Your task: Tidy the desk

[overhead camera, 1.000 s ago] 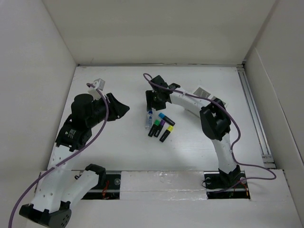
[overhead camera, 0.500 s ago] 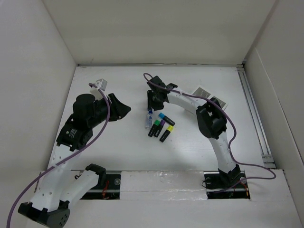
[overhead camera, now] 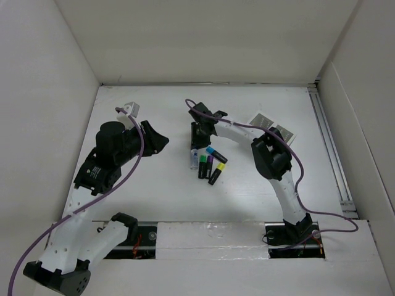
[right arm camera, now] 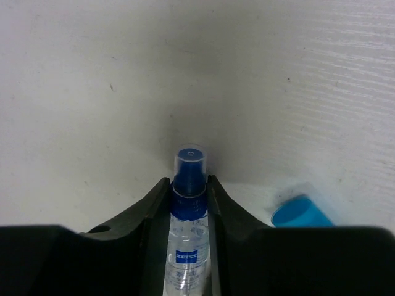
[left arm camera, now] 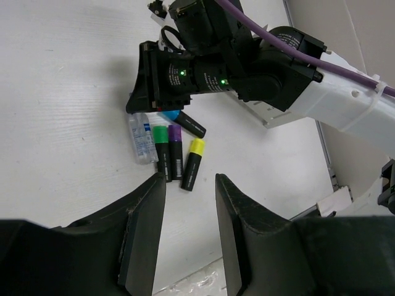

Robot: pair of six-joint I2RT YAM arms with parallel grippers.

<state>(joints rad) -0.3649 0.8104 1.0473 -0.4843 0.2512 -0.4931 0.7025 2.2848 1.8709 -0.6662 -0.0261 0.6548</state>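
Note:
On the white desk [overhead camera: 154, 191] a small clear spray bottle [overhead camera: 194, 158] with a blue neck lies beside a row of black highlighters. Their caps are blue [overhead camera: 215, 154], green [overhead camera: 202, 166], purple [overhead camera: 209, 165] and yellow [overhead camera: 215, 174]. My right gripper [right arm camera: 188, 185] reaches down from the far side, and its jaws press both sides of the spray bottle [right arm camera: 188, 209] at the neck. My left gripper [left arm camera: 190, 185] hovers to the left of the group, open and holding nothing. It looks across at the bottle [left arm camera: 141, 138] and the highlighters [left arm camera: 175, 151].
A white flat item with dark patches [overhead camera: 271, 125] lies behind the right arm's forearm. A metal rail [overhead camera: 330, 142] runs along the desk's right edge. Upright white panels close in the left, back and right sides.
The right gripper's jaws have closed in on the spray bottle, and the arm has shifted slightly left. The left arm has barely moved.

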